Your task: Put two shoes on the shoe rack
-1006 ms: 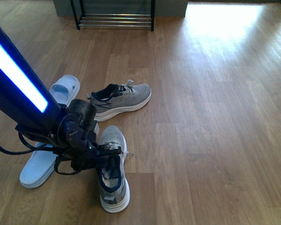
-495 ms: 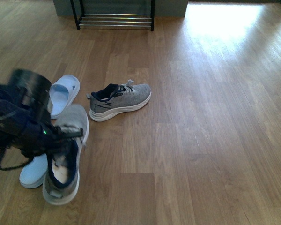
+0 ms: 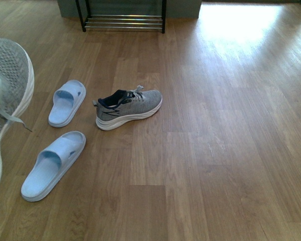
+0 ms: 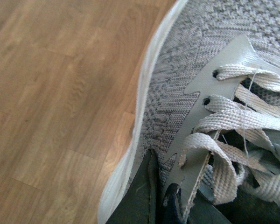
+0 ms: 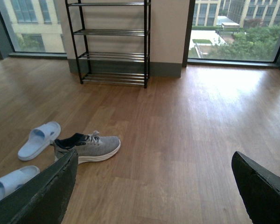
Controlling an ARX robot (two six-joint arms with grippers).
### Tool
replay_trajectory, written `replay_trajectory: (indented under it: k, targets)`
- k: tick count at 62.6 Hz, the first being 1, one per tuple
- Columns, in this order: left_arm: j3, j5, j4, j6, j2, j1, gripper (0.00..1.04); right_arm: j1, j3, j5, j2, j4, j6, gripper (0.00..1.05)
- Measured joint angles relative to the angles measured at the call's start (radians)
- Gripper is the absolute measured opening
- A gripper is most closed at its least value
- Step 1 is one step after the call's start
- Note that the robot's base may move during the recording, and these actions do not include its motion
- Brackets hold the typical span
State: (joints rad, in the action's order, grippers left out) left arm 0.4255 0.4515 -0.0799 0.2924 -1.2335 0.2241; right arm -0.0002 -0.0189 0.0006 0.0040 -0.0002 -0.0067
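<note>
One grey knit sneaker (image 3: 7,85) hung raised at the left edge of the front view, the left fingers (image 4: 139,201) clamped on it beside its laces (image 4: 242,116). The other sneaker (image 3: 129,107) lay on the wooden floor (image 3: 215,150) near two pale blue slippers (image 3: 66,102), its dark side mark too small to read, well apart from the black shoe rack (image 5: 113,42). The right fingers (image 5: 42,193) stood wide apart.

Wood plank floor (image 5: 177,140), sunlit patch (image 3: 241,20), tall windows (image 5: 233,28), apparently beige wall (image 5: 165,28) between them
</note>
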Motion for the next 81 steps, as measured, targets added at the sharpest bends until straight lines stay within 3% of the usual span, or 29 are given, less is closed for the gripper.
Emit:
replay_trajectory:
  k: [9, 17, 81]
  targets:
    - [-0.082, 0.181, 0.201, 0.001, 0.324, 0.106, 0.02, 0.000, 0.000, 0.000, 0.000, 0.000, 0.000, 0.95]
    - [-0.097, 0.227, 0.257, 0.008, 0.453, 0.132, 0.02, 0.000, 0.000, 0.000, 0.000, 0.000, 0.000, 0.95]
    - [-0.100, 0.215, 0.260, 0.015, 0.453, 0.136, 0.02, 0.000, 0.000, 0.000, 0.000, 0.000, 0.000, 0.95]
